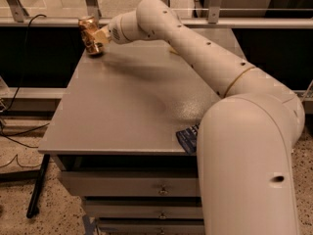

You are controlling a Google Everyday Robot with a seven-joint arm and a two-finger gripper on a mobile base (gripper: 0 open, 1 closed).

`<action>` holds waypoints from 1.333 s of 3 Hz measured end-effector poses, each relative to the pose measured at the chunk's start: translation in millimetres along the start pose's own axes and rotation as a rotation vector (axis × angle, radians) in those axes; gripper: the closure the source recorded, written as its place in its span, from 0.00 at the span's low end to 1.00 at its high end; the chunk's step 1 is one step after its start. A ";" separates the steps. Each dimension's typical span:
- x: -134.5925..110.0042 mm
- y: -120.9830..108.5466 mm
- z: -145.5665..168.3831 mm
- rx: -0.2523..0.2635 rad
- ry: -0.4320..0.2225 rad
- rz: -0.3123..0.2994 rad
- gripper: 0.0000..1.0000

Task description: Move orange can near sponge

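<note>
Orange can [89, 33] sits at far left corner of table [122, 111], tilted slightly, top leaning left. Pincer [100, 37] right up against can's right side, touching it; can't tell if it's clamped on the can or loose. Arm [205, 58] reaches in diagonally from the near right across table. Dark blue packet [187, 138] at near edge, partly hidden by arm. Drawers [161, 187] under table.
</note>
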State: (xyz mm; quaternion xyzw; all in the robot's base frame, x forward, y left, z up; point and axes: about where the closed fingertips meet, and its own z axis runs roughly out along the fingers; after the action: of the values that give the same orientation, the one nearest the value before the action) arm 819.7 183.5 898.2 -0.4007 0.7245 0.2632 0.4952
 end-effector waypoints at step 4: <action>1.8 16.0 -32.3 -0.058 -0.032 -0.013 0.43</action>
State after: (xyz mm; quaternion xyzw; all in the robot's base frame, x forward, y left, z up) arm 789.5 166.4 908.2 -0.4154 0.7060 0.2871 0.4966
